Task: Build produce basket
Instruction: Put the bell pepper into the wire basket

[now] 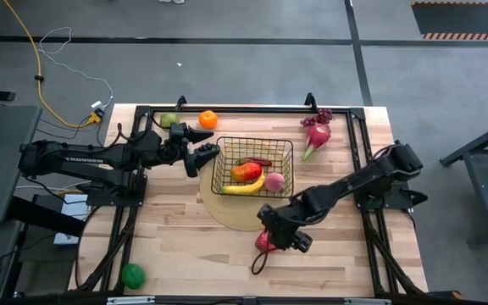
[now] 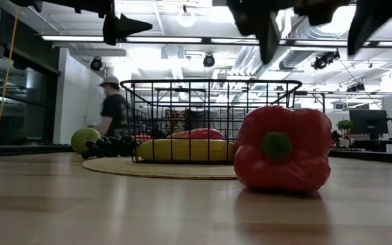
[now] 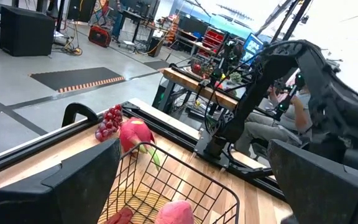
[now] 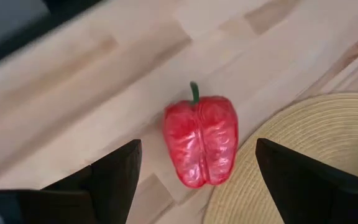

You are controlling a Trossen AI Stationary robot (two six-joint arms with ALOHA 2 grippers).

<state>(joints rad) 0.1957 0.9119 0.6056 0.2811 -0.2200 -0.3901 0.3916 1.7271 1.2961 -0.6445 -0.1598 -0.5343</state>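
Observation:
The black wire basket (image 1: 252, 167) stands on a round woven disc (image 1: 227, 212) and holds a banana (image 1: 244, 187), a mango (image 1: 245, 172) and a peach (image 1: 274, 180). A red bell pepper (image 4: 201, 148) lies on its side on the table by the disc's near edge. My right gripper (image 4: 197, 144) hangs open above the pepper, pointing steeply down, one finger on each side and clear of it. My left gripper (image 1: 210, 142) hovers open and level at the basket's left rim, with nothing between its fingers.
An orange (image 1: 207, 119) and a green pear (image 1: 169, 120) lie at the far left. Grapes (image 1: 323, 115) and a dragon fruit (image 1: 316, 137) lie at the far right. A green ball (image 1: 133, 274) sits at the near left corner. A person (image 2: 114, 109) stands beyond the table.

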